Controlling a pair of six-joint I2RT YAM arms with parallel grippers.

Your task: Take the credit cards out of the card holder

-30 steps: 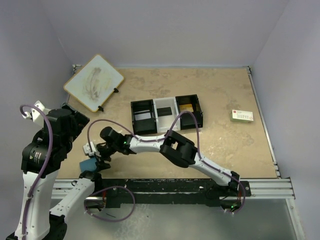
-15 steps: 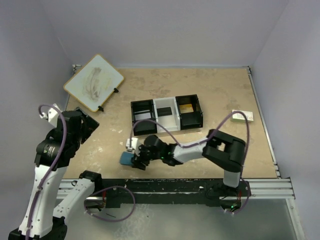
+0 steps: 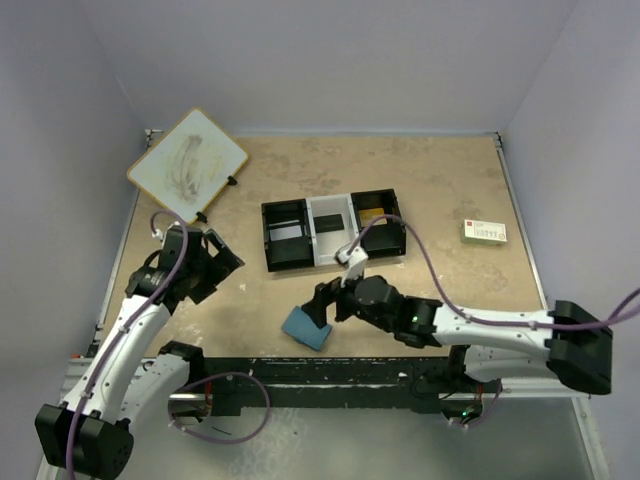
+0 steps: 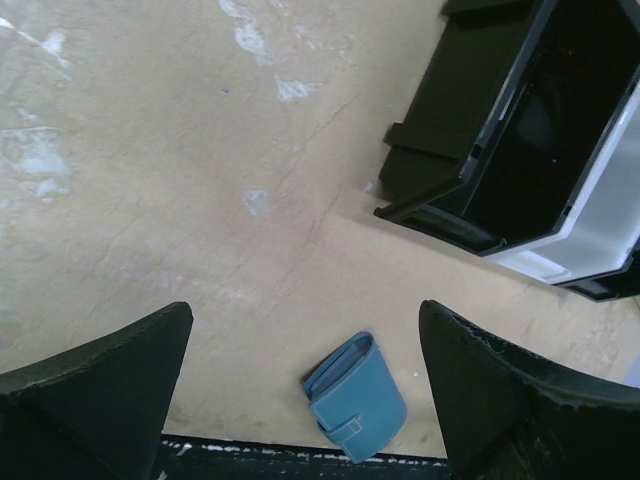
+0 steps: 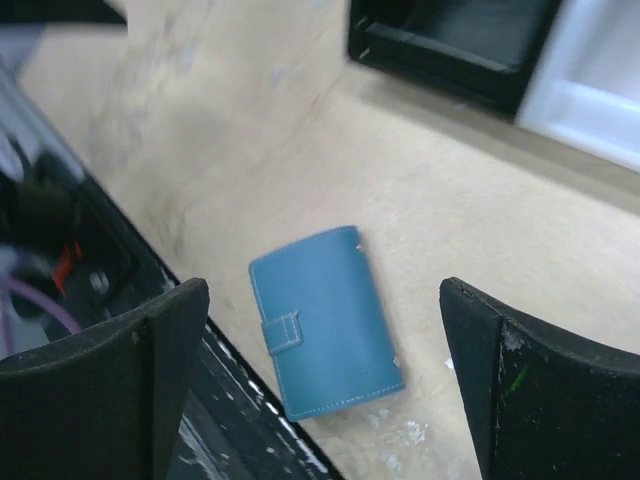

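1. Table (image 3: 440, 190): tan top, scuffed white in patches. Your arms reach in from its 6 o'clock edge.
2. Board (image 3: 188, 165): white, wood-edged, smeared grey. It lies at 10 o'clock, set askew.
3. Tray (image 3: 267, 238): at the centre, with three compartments, the outer two black and the middle one white. Something yellowish sits in the right one.
4. Left gripper (image 4: 305, 320): at 9 o'clock of the tray, above bare table. Its jaws stand wide apart with nothing between them.
5. Right gripper (image 5: 322, 288): at 6 o'clock of the tray, hanging over the holder. Its jaws stand wide apart, one finger to either side of the holder and clear of it. It grips nothing.
6. Holder (image 3: 305, 328): blue, flat on the table at 6 o'clock, just beside the black rail. It is folded shut, with the snap tab wrapped over one long edge. No cards show.
7. Box (image 3: 484, 232): white with green and red print, lying at 3 o'clock, well apart from the tray.
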